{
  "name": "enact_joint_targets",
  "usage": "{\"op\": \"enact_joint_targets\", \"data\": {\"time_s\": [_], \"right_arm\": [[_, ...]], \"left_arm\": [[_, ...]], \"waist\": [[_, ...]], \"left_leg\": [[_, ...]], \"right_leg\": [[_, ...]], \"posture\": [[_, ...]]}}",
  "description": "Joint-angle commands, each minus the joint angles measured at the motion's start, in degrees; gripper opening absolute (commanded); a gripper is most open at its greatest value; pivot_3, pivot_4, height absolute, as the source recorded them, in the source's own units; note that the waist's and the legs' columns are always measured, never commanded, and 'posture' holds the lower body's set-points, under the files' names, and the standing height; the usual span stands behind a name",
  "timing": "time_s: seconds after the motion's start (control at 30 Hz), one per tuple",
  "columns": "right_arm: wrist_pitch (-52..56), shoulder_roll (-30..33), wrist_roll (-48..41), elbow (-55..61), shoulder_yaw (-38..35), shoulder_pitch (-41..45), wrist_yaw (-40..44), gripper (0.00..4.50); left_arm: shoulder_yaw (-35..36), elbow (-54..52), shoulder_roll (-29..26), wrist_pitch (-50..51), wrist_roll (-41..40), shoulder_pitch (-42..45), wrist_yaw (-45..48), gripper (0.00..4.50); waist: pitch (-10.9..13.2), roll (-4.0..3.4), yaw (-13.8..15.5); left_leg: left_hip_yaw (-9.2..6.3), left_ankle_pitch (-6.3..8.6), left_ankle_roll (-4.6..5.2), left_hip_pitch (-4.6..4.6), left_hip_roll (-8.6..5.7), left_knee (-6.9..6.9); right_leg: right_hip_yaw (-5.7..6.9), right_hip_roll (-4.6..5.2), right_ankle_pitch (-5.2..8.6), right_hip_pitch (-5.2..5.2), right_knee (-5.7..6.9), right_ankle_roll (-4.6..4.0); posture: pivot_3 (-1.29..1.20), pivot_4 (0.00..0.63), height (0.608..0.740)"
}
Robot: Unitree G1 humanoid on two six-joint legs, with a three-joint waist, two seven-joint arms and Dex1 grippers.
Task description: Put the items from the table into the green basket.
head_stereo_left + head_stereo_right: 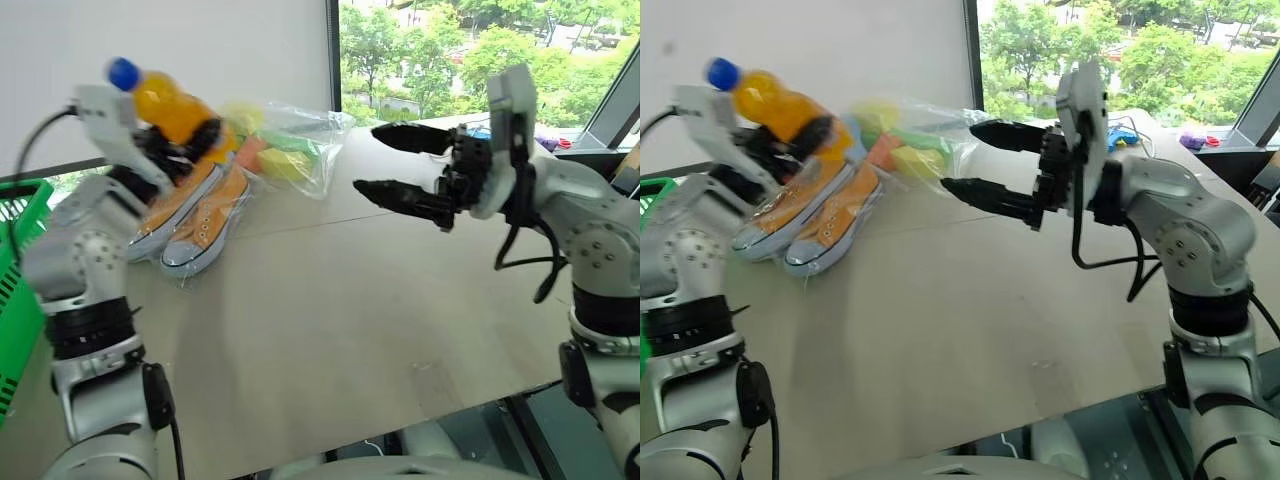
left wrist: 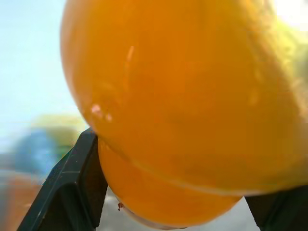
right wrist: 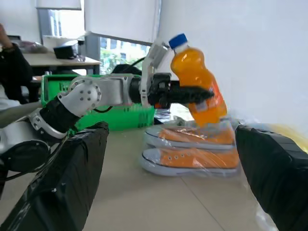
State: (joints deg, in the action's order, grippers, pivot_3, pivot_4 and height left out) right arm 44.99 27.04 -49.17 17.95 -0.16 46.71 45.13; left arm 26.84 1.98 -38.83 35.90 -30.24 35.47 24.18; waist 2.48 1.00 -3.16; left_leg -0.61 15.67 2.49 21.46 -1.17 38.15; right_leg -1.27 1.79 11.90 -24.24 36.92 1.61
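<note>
Bottle of orange drink point(image 1: 170, 105) with a blue cap hangs in the air above the far left part of the tabletop point(image 1: 340, 330), over a pair of orange sneakers point(image 1: 195, 215) wrapped in clear plastic. Its long axis is tilted, the capped end pointing up and to the left, the base down and to the right. The left gripper point(image 1: 190, 135) has its black fingers point(image 2: 72, 187) closed around the bottle's lower body, one on each side. The green basket point(image 1: 20, 290) stands at the left edge of the tabletop, near the left arm and apart from the bottle. Just right of the sneakers lies a clear plastic bag point(image 1: 290, 145) of yellow, green and orange goods. The right gripper point(image 1: 405, 165) hovers over the far middle of the tabletop, pointing left, its fingers spread wide and holding nothing.
</note>
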Motion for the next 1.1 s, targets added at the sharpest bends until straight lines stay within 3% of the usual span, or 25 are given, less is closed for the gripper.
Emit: {"op": "enact_joint_targets", "data": {"time_s": [0.03,0.2,0.5,0.73,1.03,1.1], "right_arm": [[-2.66,-2.34,-0.42,-2.09,-0.31,4.25,2.26,4.50],[-3.39,-4.44,-0.62,-3.19,0.39,5.64,4.85,4.50],[-4.35,-4.67,1.34,-4.02,1.95,5.40,7.69,4.50],[-3.30,-3.86,2.49,-3.54,2.50,4.78,8.92,4.50],[-2.44,-2.75,2.34,-3.60,2.38,5.05,9.52,4.50],[-2.22,-2.53,2.33,-3.64,2.39,5.13,9.59,4.50]], "left_arm": [[5.94,3.55,-6.14,-5.46,5.37,0.17,-5.14,3.07],[11.43,9.55,-13.12,-9.36,12.71,-6.07,-10.99,3.07],[12.45,20.46,-18.57,-11.91,15.52,-11.72,-8.20,3.07],[12.07,28.20,-20.27,-13.68,15.28,-12.50,-4.47,3.07],[12.09,30.17,-19.38,-15.40,14.90,-11.74,-4.47,3.07],[12.97,29.73,-18.92,-15.72,13.58,-12.10,-3.07,4.12]], "waist": [[-0.09,0.14,1.23],[-0.39,0.61,3.91],[-0.72,1.12,8.67],[-0.75,1.16,9.21],[-0.77,1.20,8.98],[-0.77,1.20,8.92]], "left_leg": [[0.02,-0.04,-0.06,0.46,-0.06,0.06],[-0.10,-0.08,-0.14,1.35,-0.24,0.10],[-0.40,0.01,-0.46,1.41,-0.27,0.05],[-0.79,-0.11,-0.65,1.40,-0.20,0.04],[-0.81,-0.14,-0.61,1.42,-0.18,0.02],[-0.82,-0.14,-0.60,1.41,-0.17,0.02]], "right_leg": [[-0.01,0.03,-0.01,-0.48,0.07,0.01],[0.18,0.24,-0.03,-1.32,0.20,-0.01],[0.60,0.39,-0.13,-1.27,0.13,-0.19],[0.98,0.32,-0.25,-1.16,0.23,-0.42],[1.03,0.31,-0.24,-1.16,0.20,-0.45],[1.03,0.31,-0.23,-1.16,0.21,-0.45]], "posture": [[0.11,0.000,0.740],[0.17,0.000,0.740],[0.20,0.000,0.740],[0.20,0.000,0.740],[0.19,0.000,0.740],[0.19,0.000,0.740]]}}
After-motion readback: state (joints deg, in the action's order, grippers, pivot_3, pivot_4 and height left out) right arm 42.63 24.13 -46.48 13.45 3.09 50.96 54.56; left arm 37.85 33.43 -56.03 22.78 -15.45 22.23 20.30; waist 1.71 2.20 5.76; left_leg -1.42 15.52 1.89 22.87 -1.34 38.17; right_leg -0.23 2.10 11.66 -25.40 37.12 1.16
